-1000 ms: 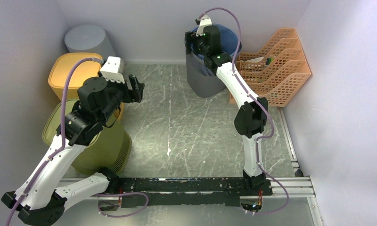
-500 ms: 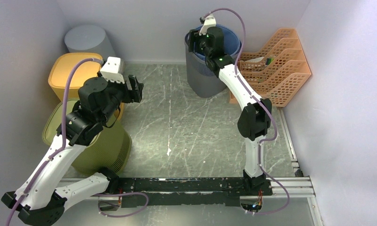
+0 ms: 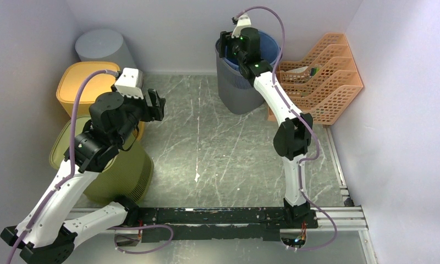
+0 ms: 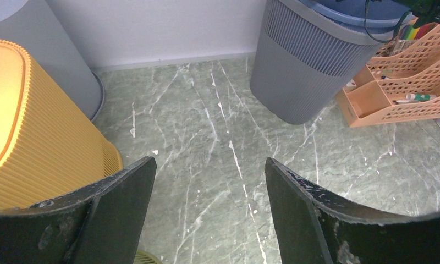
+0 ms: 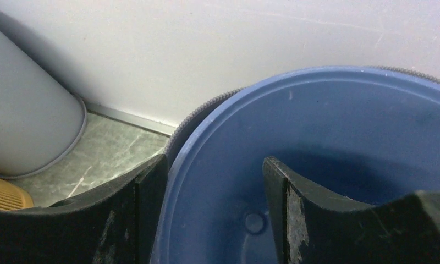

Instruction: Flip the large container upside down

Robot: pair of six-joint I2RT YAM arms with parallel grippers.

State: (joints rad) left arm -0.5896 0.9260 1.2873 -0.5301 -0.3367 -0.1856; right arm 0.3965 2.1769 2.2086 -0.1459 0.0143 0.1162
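Note:
The large container is a grey ribbed bin (image 3: 240, 94) with a blue inner liner (image 5: 344, 132), upright at the back of the floor. It also shows in the left wrist view (image 4: 311, 66). My right gripper (image 3: 224, 46) is open at its left rim. In the right wrist view (image 5: 212, 165) one finger stands outside the grey wall (image 5: 198, 118) and the other inside the liner. The jaws are not closed on the rim. My left gripper (image 3: 161, 104) is open and empty above the floor (image 4: 209, 165), beside the orange bin.
An orange ribbed bin (image 3: 81, 88) and an olive bin (image 3: 127, 173) stand on the left under my left arm. A pale grey bin (image 3: 99, 47) is in the back left corner. A peach file rack (image 3: 323, 77) stands right of the large container.
My right gripper has shifted a little left and up, so its fingers now straddle the bin's left rim. My left gripper has hardly moved.

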